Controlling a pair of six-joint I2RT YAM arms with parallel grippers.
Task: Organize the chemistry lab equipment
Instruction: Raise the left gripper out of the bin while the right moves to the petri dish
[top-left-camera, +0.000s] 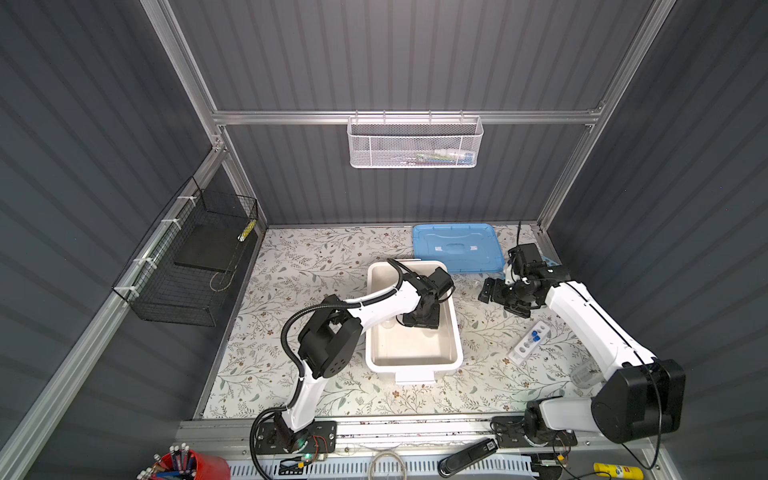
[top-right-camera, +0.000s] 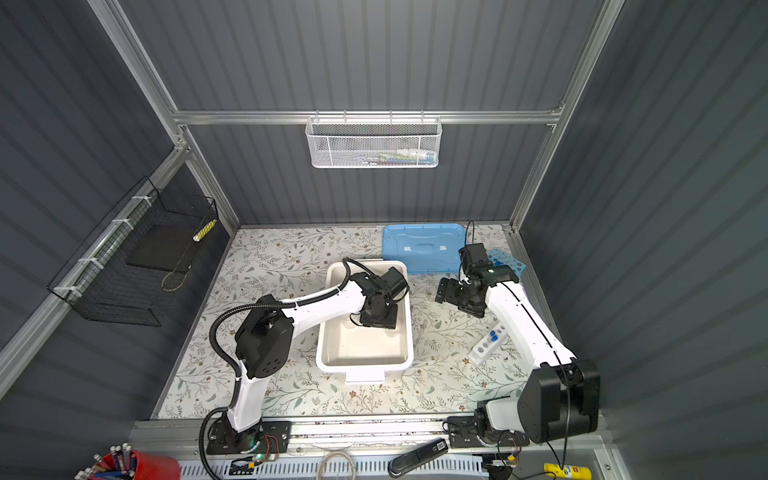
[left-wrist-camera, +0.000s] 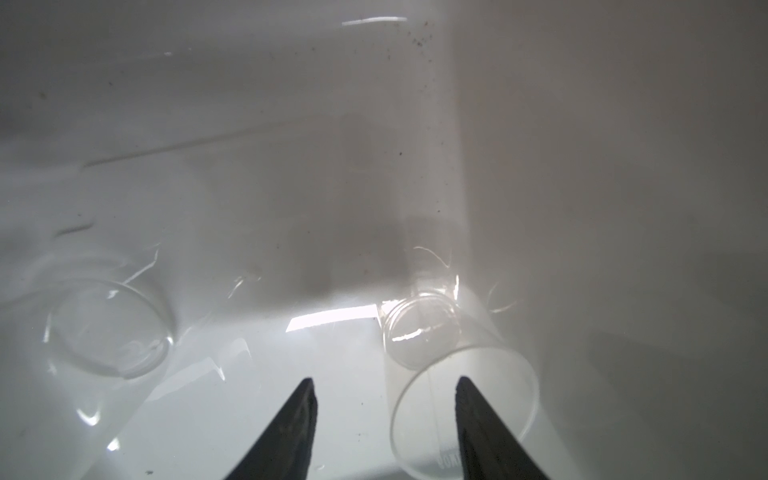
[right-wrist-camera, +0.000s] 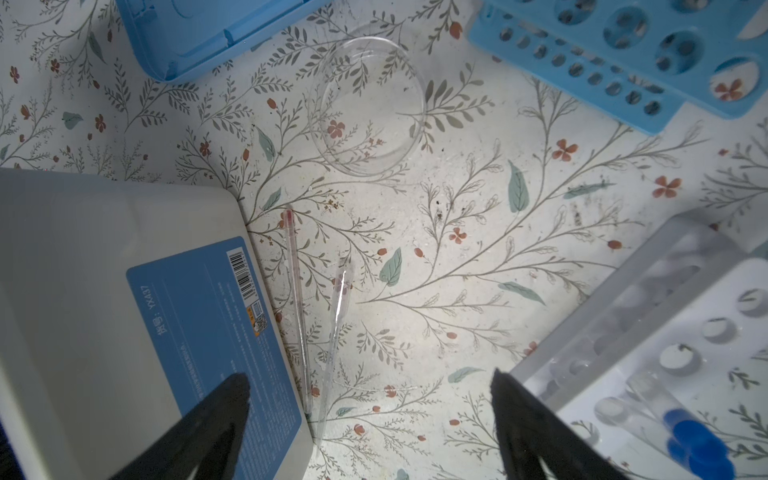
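Beaker (left-wrist-camera: 428, 357) is seen sideways at lower right, off-centre of the parted, empty left fingers (left-wrist-camera: 291, 428); right fingers (right-wrist-camera: 216, 415) are held wide, empty.

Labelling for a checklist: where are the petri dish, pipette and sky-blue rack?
petri dish (right-wrist-camera: 368, 108), right wrist view, centre of base.
pipette (right-wrist-camera: 334, 349), right wrist view, mid stem.
sky-blue rack (right-wrist-camera: 652, 37), right wrist view, top plate between holes.
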